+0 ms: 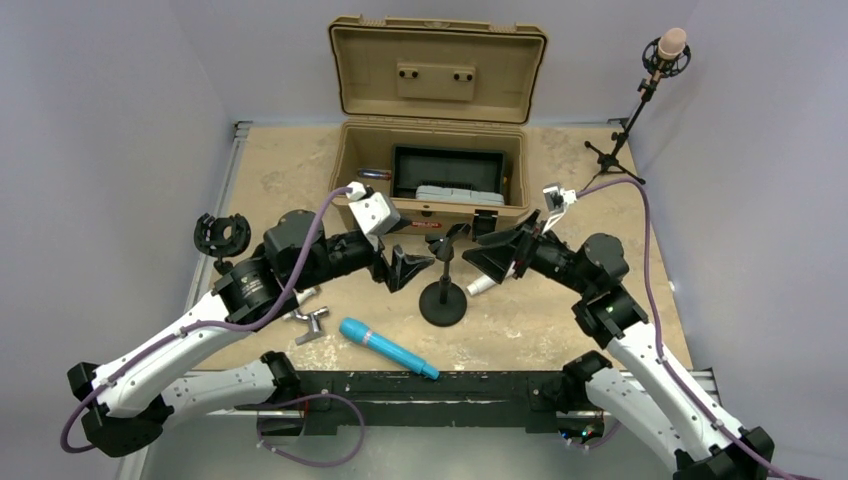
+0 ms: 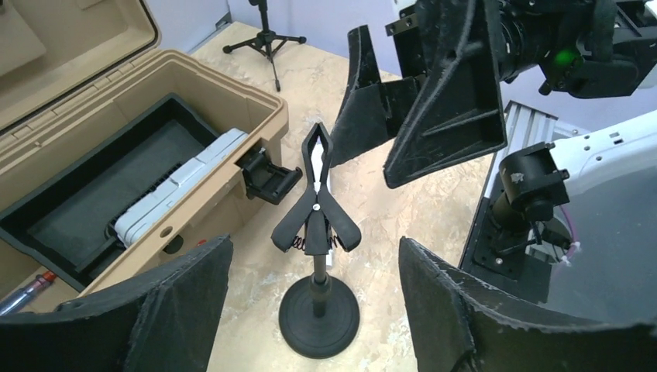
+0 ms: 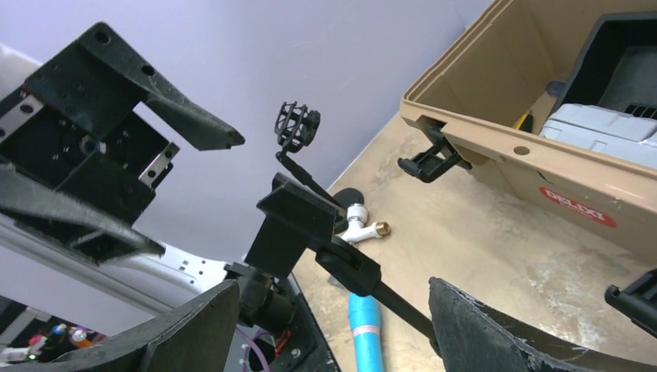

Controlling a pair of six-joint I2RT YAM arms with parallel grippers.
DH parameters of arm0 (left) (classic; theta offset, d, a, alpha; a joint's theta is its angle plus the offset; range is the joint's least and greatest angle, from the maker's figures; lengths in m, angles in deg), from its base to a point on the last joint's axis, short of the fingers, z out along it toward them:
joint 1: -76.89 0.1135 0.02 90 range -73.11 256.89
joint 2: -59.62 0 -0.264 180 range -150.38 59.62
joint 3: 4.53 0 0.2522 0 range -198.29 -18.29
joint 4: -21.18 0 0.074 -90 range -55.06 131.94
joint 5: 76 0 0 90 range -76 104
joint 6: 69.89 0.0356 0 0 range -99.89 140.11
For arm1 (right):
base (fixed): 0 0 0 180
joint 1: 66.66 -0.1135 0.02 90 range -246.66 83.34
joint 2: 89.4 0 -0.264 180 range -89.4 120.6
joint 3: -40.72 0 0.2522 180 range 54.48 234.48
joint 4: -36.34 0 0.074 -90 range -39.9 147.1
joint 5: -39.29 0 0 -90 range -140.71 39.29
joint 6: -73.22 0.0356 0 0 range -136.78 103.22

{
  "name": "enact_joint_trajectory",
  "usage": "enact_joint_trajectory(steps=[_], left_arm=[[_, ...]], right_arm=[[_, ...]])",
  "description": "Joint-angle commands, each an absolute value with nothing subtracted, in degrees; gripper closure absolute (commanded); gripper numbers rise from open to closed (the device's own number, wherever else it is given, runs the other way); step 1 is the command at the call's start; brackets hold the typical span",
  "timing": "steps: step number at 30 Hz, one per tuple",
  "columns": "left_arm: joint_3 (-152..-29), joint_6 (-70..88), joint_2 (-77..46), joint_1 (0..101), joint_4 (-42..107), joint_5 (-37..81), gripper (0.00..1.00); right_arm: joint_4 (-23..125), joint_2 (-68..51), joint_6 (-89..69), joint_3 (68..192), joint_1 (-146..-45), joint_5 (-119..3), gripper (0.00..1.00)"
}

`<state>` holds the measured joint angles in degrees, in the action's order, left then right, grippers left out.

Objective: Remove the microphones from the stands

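The black desk stand rests on its round base mid-table, and its spring clip on top is empty. A blue microphone lies flat on the table in front of the stand, apart from it; its blue body also shows in the right wrist view. My left gripper is open just left of the stand, its fingers up near the clip. From the right, my right gripper faces the clip, open and holding nothing.
An open tan case stands behind the stand. A second microphone sits on a tripod at the back right. An empty shock-mount stand and a white fitting are on the left. A small white object lies under my right gripper.
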<state>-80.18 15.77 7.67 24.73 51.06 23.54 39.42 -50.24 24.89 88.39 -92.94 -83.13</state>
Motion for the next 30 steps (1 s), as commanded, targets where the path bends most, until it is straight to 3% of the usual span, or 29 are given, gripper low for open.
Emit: enact_joint_trajectory(steps=[1,11,22,30], left_arm=[[-79.7,21.7,8.7,22.2,50.6,15.5,0.22],[-77.5,21.4,12.1,22.1,47.9,10.7,0.2],[-77.9,21.5,12.4,22.1,48.5,9.8,0.2],[-78.0,21.7,12.9,22.1,48.6,9.4,0.2]], right_arm=[[34.2,-48.2,28.3,91.9,-94.7,-82.6,0.12],[32.2,-43.4,30.0,94.9,-99.5,-76.3,0.16],[28.8,-38.6,32.2,95.2,-102.3,-73.2,0.31],[28.8,-39.0,33.8,87.8,-102.4,-70.8,0.49]])
